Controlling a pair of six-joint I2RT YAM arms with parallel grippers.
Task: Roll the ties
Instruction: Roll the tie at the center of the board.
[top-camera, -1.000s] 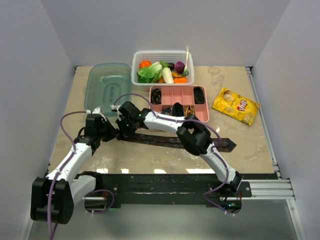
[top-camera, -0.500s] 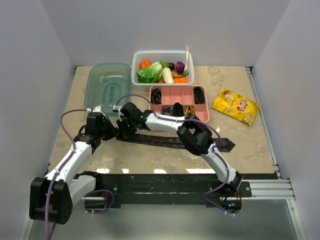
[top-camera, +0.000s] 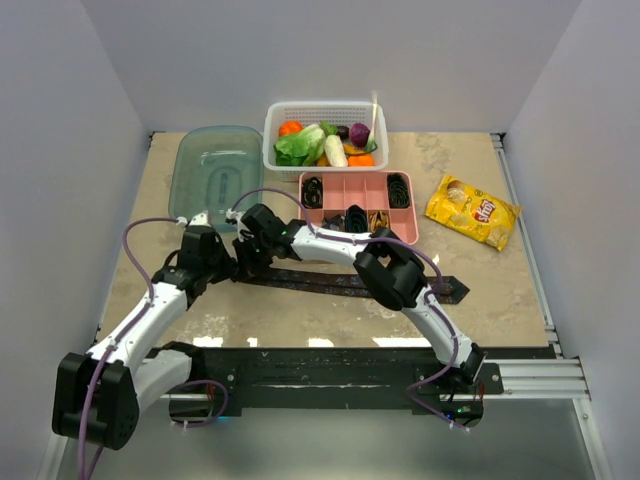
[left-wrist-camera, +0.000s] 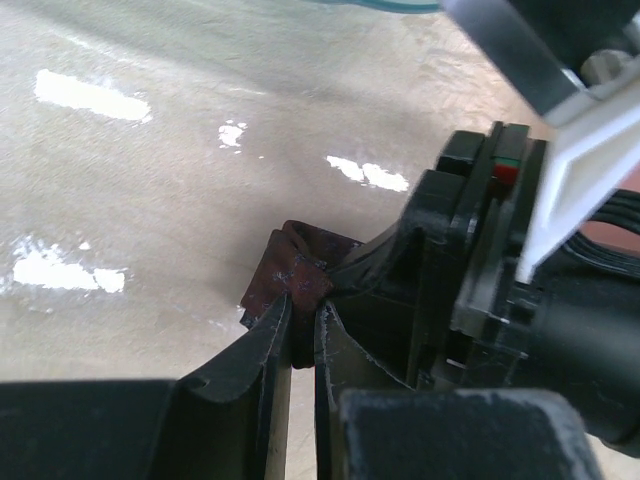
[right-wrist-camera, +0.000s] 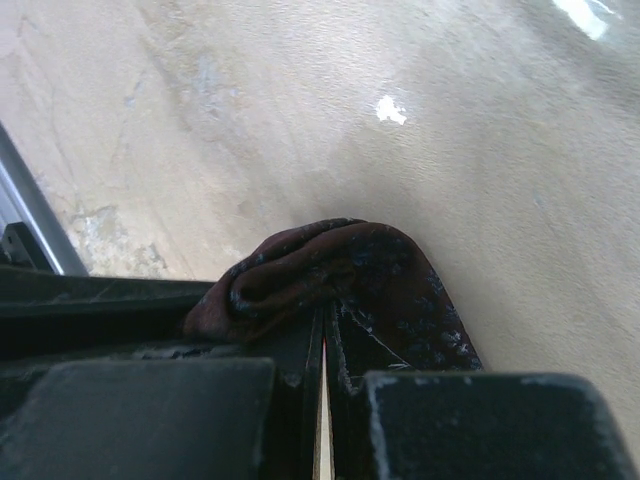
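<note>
- Top view: the tie (top-camera: 340, 283) lies stretched flat across the table (top-camera: 480, 160), from its left end to its pointed right end. Almost all of it is unrolled, so I judge this roll barely begun. The left gripper (top-camera: 228, 268) and right gripper (top-camera: 247, 262) meet at that left end.
- Same view, the containers: the pink tray (top-camera: 360, 188) already holds coils (top-camera: 313, 190). There are black ones in its far-left and far-right compartments, and dark and gold ones in the near row. The far middle compartments are bare. The basket (top-camera: 325, 106) is heaped with vegetables (top-camera: 300, 146). A teal lid (top-camera: 215, 165) lies to its left and a chip bag (top-camera: 472, 210) lies to the right of the tray.
- Left wrist: the left gripper is nearly closed, its fingers pinching a small folded bit of the tie's end. The right gripper is pressed in just beside it.
- Right wrist: the right gripper is clamped to a sliver of a gap, with a bunched maroon fold caught at its tips. Rolling the rest of the tie and putting it in the tray are both left to do.
</note>
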